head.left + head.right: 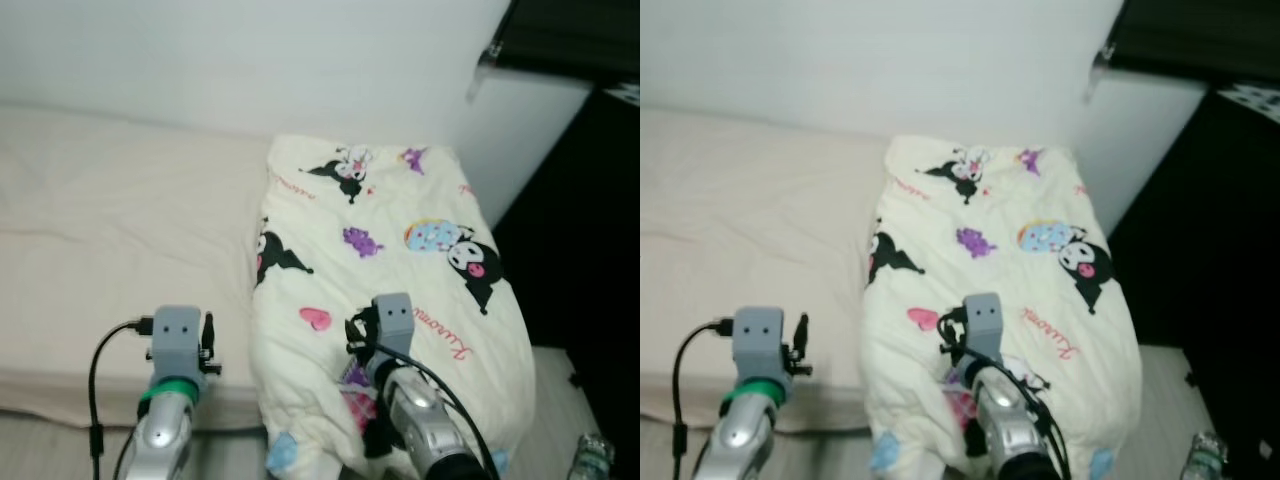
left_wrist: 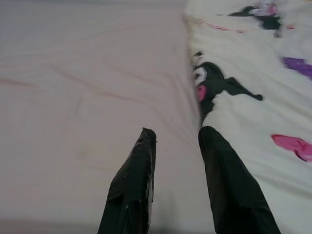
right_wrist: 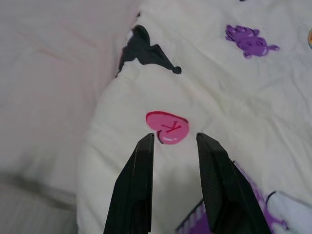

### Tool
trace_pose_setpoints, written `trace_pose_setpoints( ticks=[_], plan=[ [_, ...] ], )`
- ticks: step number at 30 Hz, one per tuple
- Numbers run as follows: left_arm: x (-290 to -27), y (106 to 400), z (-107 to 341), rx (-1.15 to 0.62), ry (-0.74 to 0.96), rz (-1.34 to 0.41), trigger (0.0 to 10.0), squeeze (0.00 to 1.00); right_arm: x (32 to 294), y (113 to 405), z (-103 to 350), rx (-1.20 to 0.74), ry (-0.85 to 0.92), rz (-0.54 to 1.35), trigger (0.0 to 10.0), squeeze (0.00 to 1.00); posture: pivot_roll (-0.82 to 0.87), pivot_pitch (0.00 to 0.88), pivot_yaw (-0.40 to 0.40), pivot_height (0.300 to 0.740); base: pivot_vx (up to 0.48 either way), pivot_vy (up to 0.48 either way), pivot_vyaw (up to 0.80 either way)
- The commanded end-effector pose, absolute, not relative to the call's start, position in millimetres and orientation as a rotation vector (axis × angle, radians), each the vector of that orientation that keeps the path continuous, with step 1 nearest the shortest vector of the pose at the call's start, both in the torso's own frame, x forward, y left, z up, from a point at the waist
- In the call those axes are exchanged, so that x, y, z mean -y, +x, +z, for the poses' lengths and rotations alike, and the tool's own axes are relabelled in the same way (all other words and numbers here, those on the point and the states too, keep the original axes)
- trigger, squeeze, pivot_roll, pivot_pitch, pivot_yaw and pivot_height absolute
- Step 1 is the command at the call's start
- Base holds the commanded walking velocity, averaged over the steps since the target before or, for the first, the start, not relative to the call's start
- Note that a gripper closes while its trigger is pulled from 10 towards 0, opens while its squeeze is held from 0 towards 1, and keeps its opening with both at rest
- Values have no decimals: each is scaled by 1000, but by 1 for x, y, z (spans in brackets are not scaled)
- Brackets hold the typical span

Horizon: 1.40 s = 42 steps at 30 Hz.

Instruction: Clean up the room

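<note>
One cream quilted blanket printed with black cartoon figures, purple shapes and pink hearts [image 1: 400,260] lies folded on the right end of one bed with a pale beige sheet [image 1: 110,230]. One clear plastic bottle [image 1: 592,455] stands on the floor at the near right. Two silver arms reach forward, each with one black two-fingered gripper: one left [image 2: 178,141], one right [image 3: 174,139].

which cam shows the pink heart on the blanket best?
Right wrist view: the pink heart sits large and sharp just past the open right claw. Both eye views show it small on the blanket, near its left edge. Left wrist view catches it cut off at the frame edge.
</note>
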State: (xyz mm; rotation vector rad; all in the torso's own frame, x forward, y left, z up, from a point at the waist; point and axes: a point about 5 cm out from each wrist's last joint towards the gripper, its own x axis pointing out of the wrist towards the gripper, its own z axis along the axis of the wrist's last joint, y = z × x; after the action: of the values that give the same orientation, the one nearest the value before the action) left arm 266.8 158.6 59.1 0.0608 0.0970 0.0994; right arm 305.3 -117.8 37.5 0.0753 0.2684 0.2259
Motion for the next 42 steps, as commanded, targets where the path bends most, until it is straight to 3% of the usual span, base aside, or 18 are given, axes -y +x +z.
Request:
trace_pose_setpoints(
  ticks=[1,32,42],
  plan=[
    [-164,263,53,-129,66,114,10000,0,114,301,31,-298,85,229,10000,0,54,23,-58,740,0,454,0],
    [-166,264,55,-128,66,111,10000,0,114,301,30,-304,89,224,10000,0,55,22,-53,740,0,450,0],
    [-165,264,54,-144,91,87,10000,0,116,302,30,-301,86,222,10000,0,51,17,-49,740,0,-375,0]
  ],
)
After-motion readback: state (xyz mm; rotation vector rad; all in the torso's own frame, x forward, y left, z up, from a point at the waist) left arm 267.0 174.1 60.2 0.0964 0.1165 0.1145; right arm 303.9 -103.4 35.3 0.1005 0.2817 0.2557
